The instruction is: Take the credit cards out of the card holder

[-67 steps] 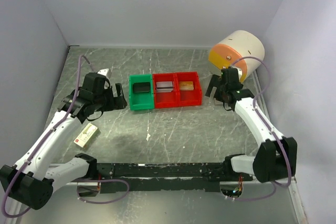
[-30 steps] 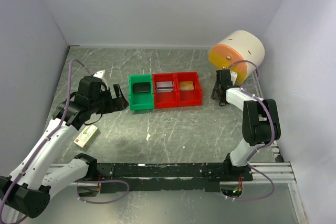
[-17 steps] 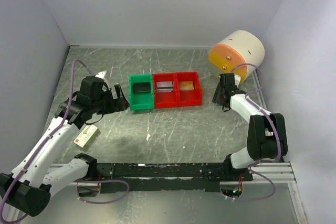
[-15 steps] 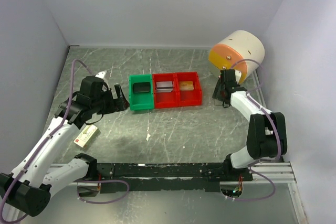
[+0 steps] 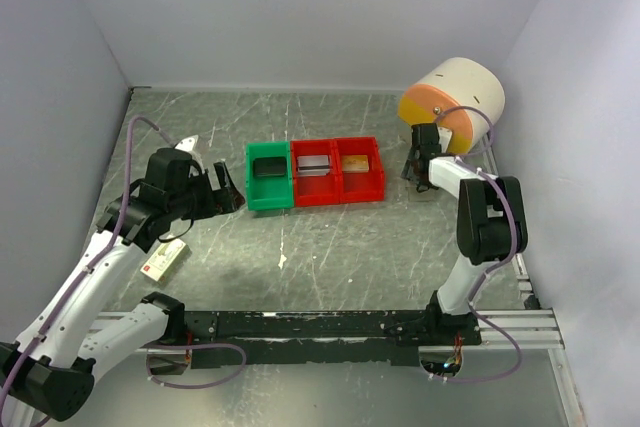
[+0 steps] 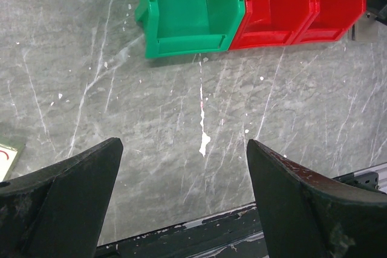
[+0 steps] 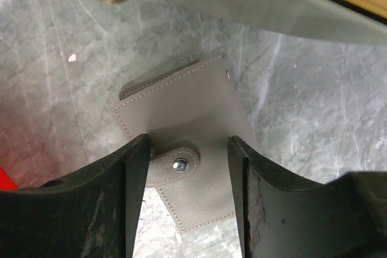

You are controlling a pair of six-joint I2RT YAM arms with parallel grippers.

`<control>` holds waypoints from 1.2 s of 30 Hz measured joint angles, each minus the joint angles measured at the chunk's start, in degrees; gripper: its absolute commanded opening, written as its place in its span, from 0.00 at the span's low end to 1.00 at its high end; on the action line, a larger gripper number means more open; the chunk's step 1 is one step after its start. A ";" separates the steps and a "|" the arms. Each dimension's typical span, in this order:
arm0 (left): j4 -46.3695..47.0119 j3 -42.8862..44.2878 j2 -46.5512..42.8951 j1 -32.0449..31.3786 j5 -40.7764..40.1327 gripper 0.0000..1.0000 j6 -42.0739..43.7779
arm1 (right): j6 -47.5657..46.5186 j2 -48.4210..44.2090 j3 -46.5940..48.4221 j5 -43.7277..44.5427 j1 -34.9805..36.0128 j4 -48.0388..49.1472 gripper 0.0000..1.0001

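My half-spread right gripper [image 7: 187, 203] pinches nothing above the holder [image 7: 181, 107], which looks light, thin and floppy, so I'd take its snap tab [image 7: 179, 164]; left gripper [image 6: 181, 173] gapes empty.

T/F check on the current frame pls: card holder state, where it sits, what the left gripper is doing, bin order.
1. The card holder is folded shut, with its snap strap lying across it. True.
2. The left gripper holds a card. False: it is open and empty above the table.
3. In the top view, the green bin sits left of the two red bins. True.
4. The card holder lies in a red bin. False: it lies on the table to the right of the bins, beneath the open right gripper.
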 measured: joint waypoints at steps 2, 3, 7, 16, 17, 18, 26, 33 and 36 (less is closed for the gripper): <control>0.00 0.00 0.00 0.00 0.02 0.96 -0.02 | 0.09 -1.09 -1.64 0.00 0.00 1.55 0.48; 0.00 0.00 0.02 0.00 0.02 0.96 -0.09 | 0.17 -1.84 -2.97 0.00 0.00 2.29 0.44; 0.22 0.00 0.48 0.00 0.11 0.96 -0.37 | 0.44 -5.18 -7.76 -0.79 0.00 4.81 0.39; 1.51 -0.37 1.79 0.00 1.53 0.96 -0.61 | 1.68 -15.34 -16.57 -6.93 0.68 1.99 0.39; 1.64 -0.50 1.81 0.00 1.73 0.96 -0.59 | 2.12 -17.18 -17.84 -8.48 0.96 0.79 0.39; 1.88 -0.74 1.84 0.00 2.03 0.96 -0.61 | 2.54 -18.97 -18.91 -9.57 1.27 -0.48 0.40; 5.14 -2.23 3.93 -1.05 5.86 0.96 -0.57 | 4.48 -34.73 -20.17 -13.40 3.43 -11.80 0.66; 7.89 -2.25 6.29 -6.38 6.56 0.96 -1.07 | 3.23 -28.94 -13.14 -10.69 -1.33 -11.85 0.67; 8.35 -2.62 5.99 -8.20 6.54 0.96 -1.57 | 2.67 -22.62 -14.34 -13.66 -3.76 -10.67 0.66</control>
